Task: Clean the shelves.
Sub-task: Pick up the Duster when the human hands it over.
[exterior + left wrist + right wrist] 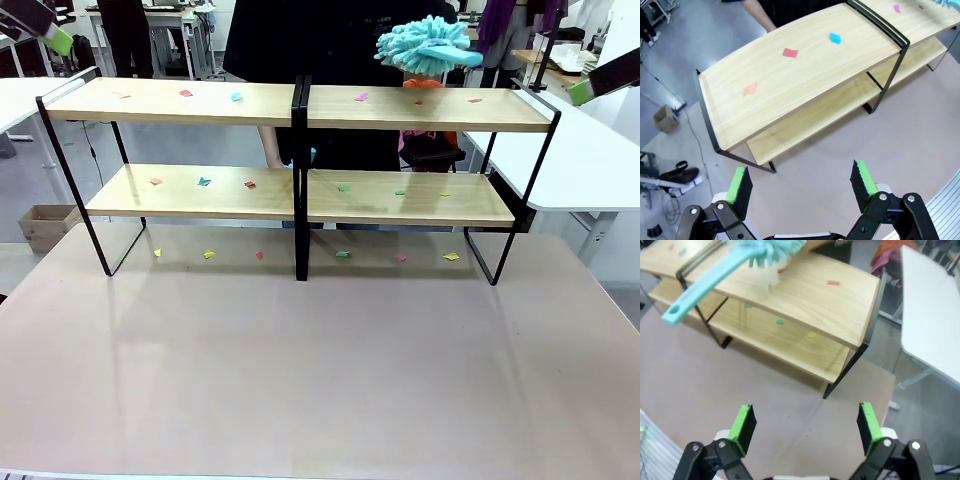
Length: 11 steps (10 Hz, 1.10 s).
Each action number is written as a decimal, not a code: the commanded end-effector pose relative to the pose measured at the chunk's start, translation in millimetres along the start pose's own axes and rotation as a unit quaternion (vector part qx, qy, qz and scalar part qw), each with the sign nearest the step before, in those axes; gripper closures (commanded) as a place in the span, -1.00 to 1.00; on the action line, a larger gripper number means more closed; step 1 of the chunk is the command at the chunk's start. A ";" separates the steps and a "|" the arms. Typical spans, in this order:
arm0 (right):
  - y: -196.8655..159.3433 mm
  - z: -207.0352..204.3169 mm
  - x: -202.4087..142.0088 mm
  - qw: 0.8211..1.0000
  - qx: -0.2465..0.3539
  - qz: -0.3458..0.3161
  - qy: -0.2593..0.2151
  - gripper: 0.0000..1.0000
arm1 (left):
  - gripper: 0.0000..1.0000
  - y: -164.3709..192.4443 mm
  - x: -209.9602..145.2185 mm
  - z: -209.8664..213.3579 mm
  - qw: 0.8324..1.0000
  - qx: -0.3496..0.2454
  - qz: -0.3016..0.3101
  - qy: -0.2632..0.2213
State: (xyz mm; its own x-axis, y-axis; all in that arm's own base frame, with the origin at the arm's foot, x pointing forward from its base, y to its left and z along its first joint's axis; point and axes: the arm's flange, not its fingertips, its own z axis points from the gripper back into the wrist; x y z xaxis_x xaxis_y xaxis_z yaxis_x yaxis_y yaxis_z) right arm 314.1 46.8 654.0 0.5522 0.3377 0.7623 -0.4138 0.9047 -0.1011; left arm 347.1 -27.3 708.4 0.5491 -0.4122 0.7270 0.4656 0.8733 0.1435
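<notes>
Shelves, place: the shelves (200, 101) stood upright on the far half of the table (300, 380), between the robot and a person in dark clothes.
Shelves, long axis: it ran left to right across the table. The two sections met end to end at the middle, and the open front faced the robot.
Litter: small coloured paper scraps (204, 181) lay on both boards and on the table under the rack.
Duster: the teal duster (428, 46) hung over the top board of the right section. In the right wrist view its handle slanted down and away from the fluffy head. What held it could not be told.
Left gripper: the left gripper (800, 181) had its fingers spread wide and held nothing. It sat above the table off the rack's left end.
Right gripper: the right gripper (806, 422) was fully spread and empty, off the rack's right end.
Risk, grasp: the handle was thin and tilted, so fingers closing off-line could likely knock it aside.
Risk, rack: the frame looked light, and a hard sideways sweep might shove it along the table.
Risk, scraps: light paper could scatter to the floor rather than gather.
</notes>
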 end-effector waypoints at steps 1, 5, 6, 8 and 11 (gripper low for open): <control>-11.5 -9.4 33.5 0.996 0.086 -0.007 0.026 -1.00 | -1.00 -0.3 -0.2 -0.5 1.000 -0.001 0.000 0.001; -53.0 -43.1 131.9 0.910 0.227 -0.318 0.140 -1.00 | -1.00 -0.3 -0.2 -0.5 1.000 -0.001 0.000 0.001; -41.8 -44.7 130.4 0.916 0.270 -0.275 0.112 -1.00 | -1.00 -0.3 -0.2 -0.5 1.000 -0.001 0.000 0.001; -42.4 -48.9 125.6 0.928 0.247 -0.250 0.122 -1.00 | -1.00 -0.3 -0.2 -0.5 1.000 -0.001 0.000 0.001; -40.1 -99.0 142.8 0.806 0.389 -0.414 0.169 -1.00 | -1.00 -0.3 -0.2 -0.5 1.000 -0.001 0.000 0.001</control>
State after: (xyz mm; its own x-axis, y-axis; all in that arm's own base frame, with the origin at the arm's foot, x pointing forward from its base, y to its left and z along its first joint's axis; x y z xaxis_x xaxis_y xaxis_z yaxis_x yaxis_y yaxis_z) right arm 461.8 84.6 700.6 0.9626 -0.0559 0.2651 -0.1875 0.5691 0.8006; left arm 347.3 -27.7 707.6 0.5503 -0.4127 0.7258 0.4658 0.8732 0.1434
